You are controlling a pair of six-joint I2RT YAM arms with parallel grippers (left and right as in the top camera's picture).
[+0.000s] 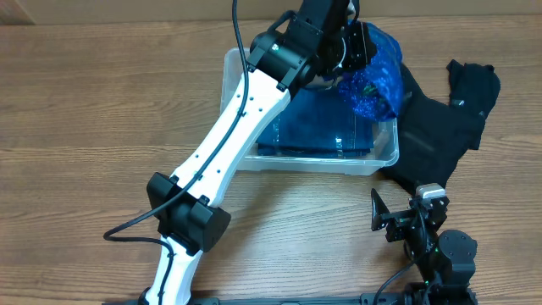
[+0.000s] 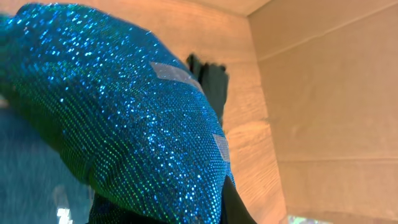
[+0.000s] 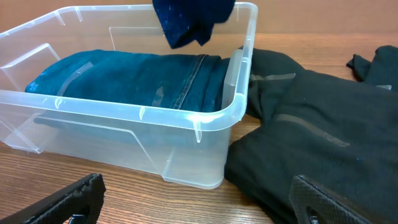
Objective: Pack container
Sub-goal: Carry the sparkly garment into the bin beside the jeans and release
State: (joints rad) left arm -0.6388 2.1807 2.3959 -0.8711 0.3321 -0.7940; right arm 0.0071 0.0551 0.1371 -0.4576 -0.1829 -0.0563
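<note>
The clear plastic container (image 1: 326, 163) stands at the table's middle back, with folded blue denim (image 1: 318, 123) lying in it. It also shows in the right wrist view (image 3: 124, 102), as does the denim (image 3: 137, 78). My left gripper (image 1: 357, 44) is over the container's far right corner, shut on a sparkly blue cloth (image 1: 377, 80) that hangs over the rim. The cloth covers the left and middle of the left wrist view (image 2: 124, 112) and hides all but the tips of the fingers. Its end dangles above the bin in the right wrist view (image 3: 193, 22). My right gripper (image 1: 398, 216) is open and empty near the front edge (image 3: 199, 186).
A black garment (image 1: 432, 127) lies spread on the table right of the container, touching its right wall (image 3: 323, 124). Part of it shows in the left wrist view (image 2: 211, 78). A cardboard wall runs along the table's back.
</note>
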